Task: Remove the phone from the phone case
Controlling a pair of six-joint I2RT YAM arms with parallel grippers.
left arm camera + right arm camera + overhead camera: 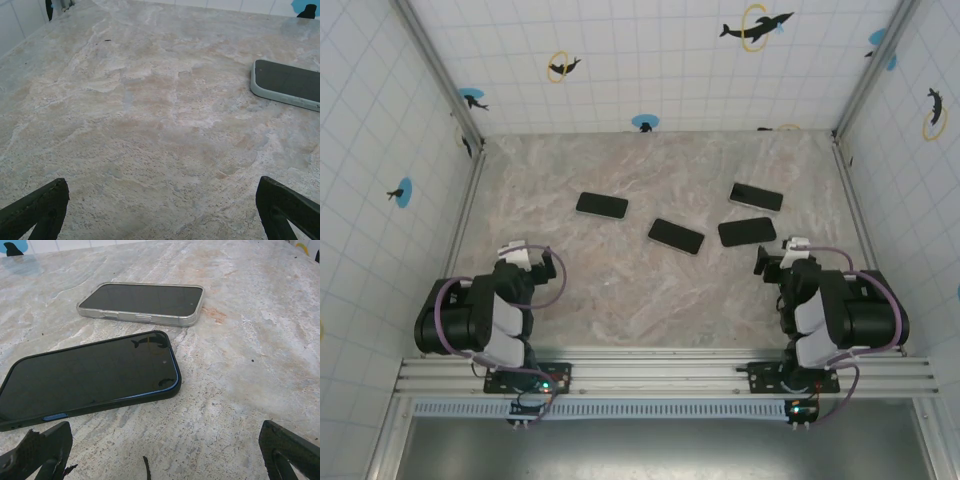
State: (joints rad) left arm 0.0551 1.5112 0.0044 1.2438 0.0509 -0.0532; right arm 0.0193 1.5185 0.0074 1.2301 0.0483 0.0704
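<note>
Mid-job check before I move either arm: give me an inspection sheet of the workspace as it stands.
Surface: marble-patterned table, flat, no spills seen.
Job's things: four phones lying screen up, apart from one another: light-cased phone, dark-cased phone, clear-cased phone, and fourth phone mid-table, its case too small to tell.
Clutter: nothing seen.
Grippers: left gripper and right gripper both open, empty, short of the phones.
Cables: purple cables looped on each arm, clear of the phones.
Surroundings: tiled walls with dolphin stickers; metal rail at the near edge.
</note>
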